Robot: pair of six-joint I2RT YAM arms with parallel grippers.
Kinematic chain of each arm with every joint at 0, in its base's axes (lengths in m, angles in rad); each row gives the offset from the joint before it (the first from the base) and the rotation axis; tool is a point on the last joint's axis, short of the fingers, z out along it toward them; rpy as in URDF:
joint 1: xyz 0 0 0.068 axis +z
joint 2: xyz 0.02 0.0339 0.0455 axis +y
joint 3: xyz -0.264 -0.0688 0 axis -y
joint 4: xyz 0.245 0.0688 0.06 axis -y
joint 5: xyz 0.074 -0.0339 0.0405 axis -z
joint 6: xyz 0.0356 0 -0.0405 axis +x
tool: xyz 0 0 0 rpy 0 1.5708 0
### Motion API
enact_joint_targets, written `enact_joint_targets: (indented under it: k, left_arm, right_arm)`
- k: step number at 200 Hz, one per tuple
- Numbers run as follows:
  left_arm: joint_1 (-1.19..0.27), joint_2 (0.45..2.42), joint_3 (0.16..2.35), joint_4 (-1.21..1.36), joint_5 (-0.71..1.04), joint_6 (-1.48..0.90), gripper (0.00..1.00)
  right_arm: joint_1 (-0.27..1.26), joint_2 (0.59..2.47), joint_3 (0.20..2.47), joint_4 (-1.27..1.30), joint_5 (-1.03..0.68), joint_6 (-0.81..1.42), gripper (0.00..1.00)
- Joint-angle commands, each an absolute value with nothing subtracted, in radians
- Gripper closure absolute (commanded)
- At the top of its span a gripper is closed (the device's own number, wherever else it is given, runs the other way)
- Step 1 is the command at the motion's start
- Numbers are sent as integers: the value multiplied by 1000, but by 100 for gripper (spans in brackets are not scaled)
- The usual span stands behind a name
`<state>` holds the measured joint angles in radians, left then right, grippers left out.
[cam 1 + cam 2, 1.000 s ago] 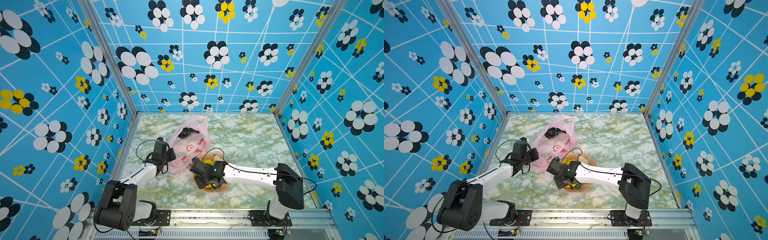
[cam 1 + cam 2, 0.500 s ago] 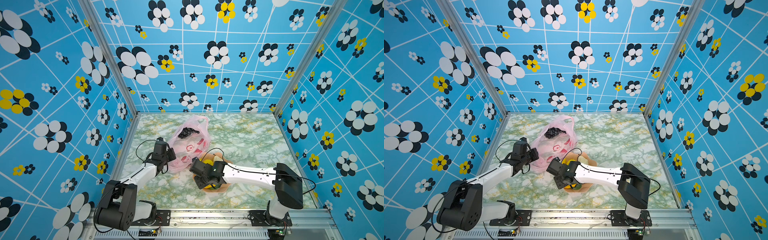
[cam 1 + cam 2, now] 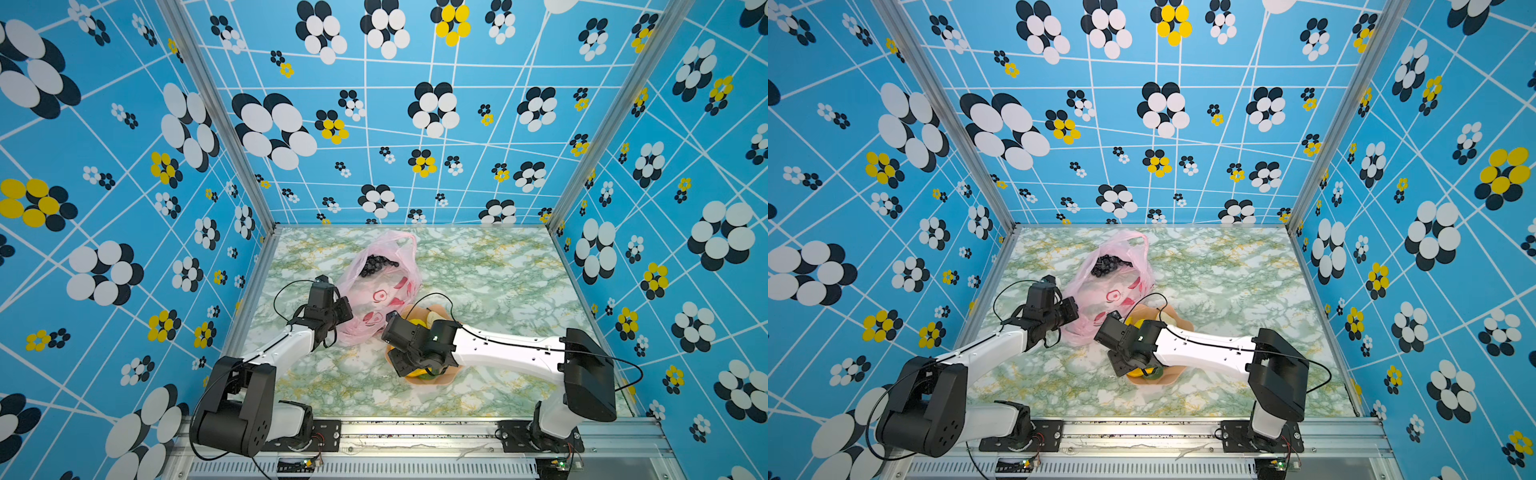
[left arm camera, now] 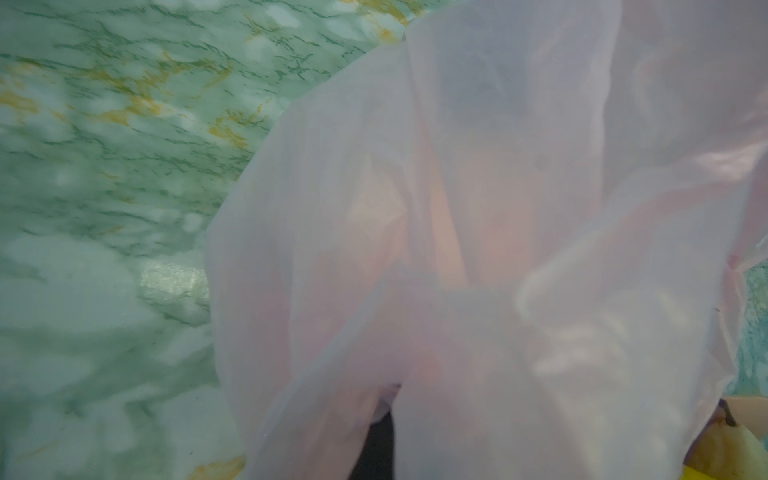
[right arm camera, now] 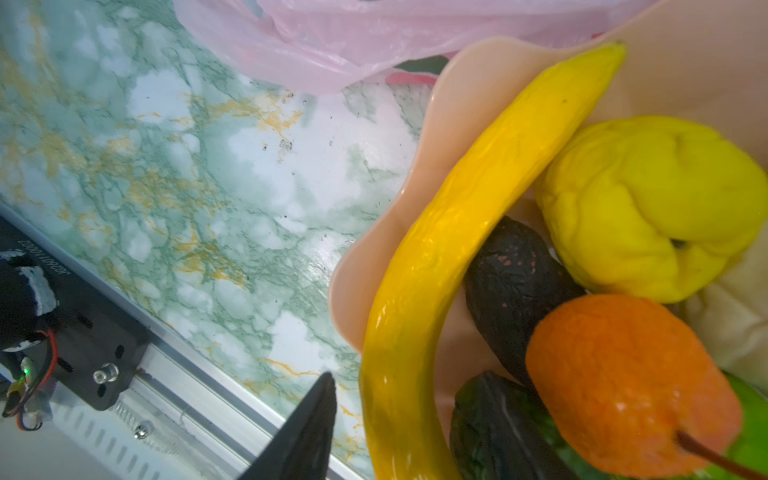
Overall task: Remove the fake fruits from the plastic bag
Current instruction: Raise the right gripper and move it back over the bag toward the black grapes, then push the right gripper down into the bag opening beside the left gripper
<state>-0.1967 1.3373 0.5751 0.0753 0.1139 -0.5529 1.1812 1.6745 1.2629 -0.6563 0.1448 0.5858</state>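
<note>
Pink bag (image 3: 380,286) pinched, grapes (image 3: 376,264) left inside.
The left gripper (image 3: 345,311) is clamped on the bag; the right gripper (image 3: 402,365) hangs over the bowl (image 3: 440,379) by the banana (image 5: 457,232), its grip unclear. The banana lies along the rim, so a nudge could tip it out; the thin bag could slip or tear.

table (image 3: 498,282) right of bag (image 3: 386,291) bare, bowl (image 5: 415,195) full

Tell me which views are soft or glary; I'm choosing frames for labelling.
Left wrist view: hazy, soft, the plastic bag veiling most of it; right wrist view: banana sharp with glossy highlights, table partly washed out; both top views: evenly lit, sharp.
</note>
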Motion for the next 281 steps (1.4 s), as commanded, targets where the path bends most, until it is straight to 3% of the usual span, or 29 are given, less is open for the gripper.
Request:
enact_joint_targets:
  k: [1,56,103,141,173,237,281]
  left_arm:
    - [-190,1335,604,85,129,-532,100]
    - [-192,1265,589,71,126,-551,100]
    - [-191,1146,538,67,25,-555,100]
    - [-174,1119,523,68,3,-556,100]
    - [-115,1164,526,85,98,-584,100]
    - [-107,1152,529,89,126,-578,100]
    - [-107,1123,522,89,126,-579,100]
  right_arm:
    - [1175,1608,1336,-711,213,563,40]
    - [1091,1627,1396,-535,241,542,38]
    - [960,1839,1583,-386,133,430,39]
    - [891,2079,1868,-441,78,239,39]
    - [846,2223,1984,-432,9,123,43]
    - [813,2434,2218,-465,18,-50,48]
    - [805,2589,2468,-544,110,-117,54]
